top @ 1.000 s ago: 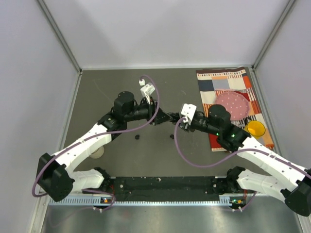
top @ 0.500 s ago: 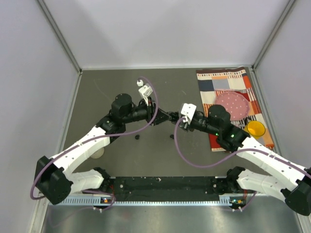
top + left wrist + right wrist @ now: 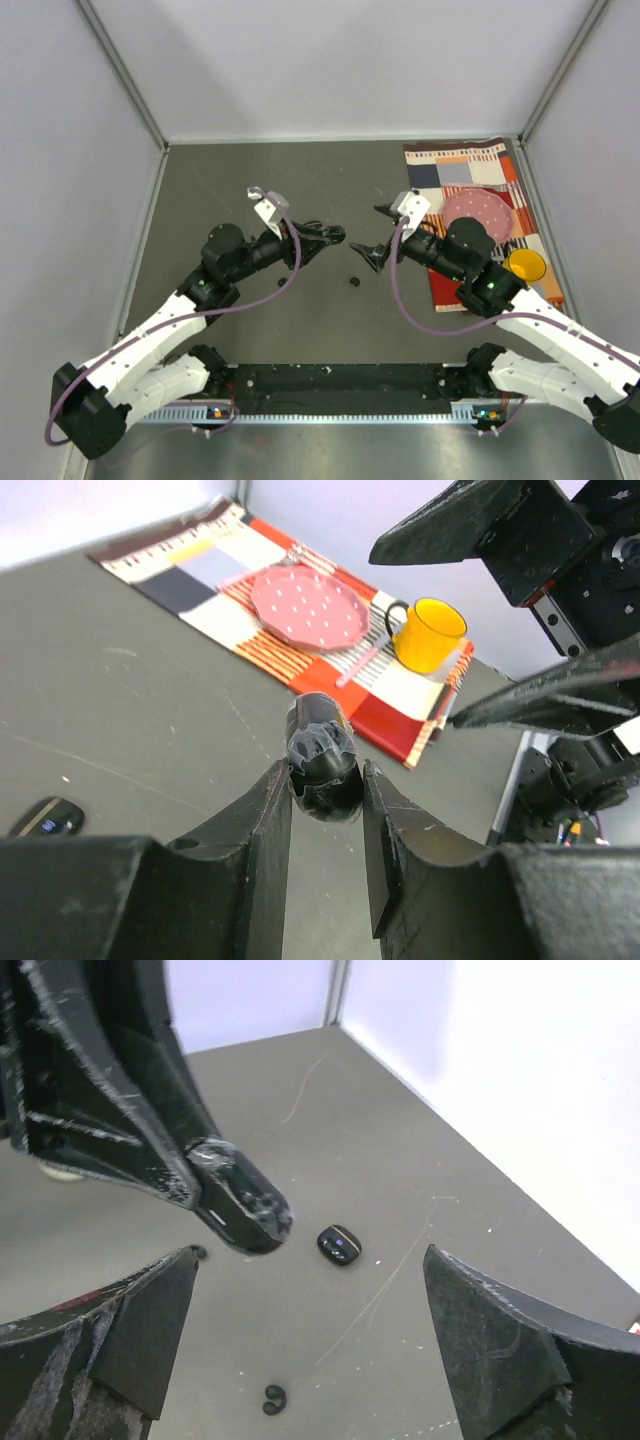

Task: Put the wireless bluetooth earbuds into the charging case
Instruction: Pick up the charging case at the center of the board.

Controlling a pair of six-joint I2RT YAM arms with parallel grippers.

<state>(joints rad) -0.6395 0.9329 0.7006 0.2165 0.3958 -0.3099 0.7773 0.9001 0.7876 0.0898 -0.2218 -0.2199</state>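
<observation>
Top external: grey table (image 3: 250, 190), pale walls (image 3: 330, 60), patterned mat (image 3: 440, 172).

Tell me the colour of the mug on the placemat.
Yellow; the mug shows best in the left wrist view.

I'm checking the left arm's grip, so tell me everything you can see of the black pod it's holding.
The black pod is a small, smooth oval, glossy like hard plastic, with a whitish scuffed patch on its upper end and a short pale line on one side. The left gripper is shut on its sides, its far end jutting past the fingertips. It appears held clear of the table; nothing else touches it.
</observation>
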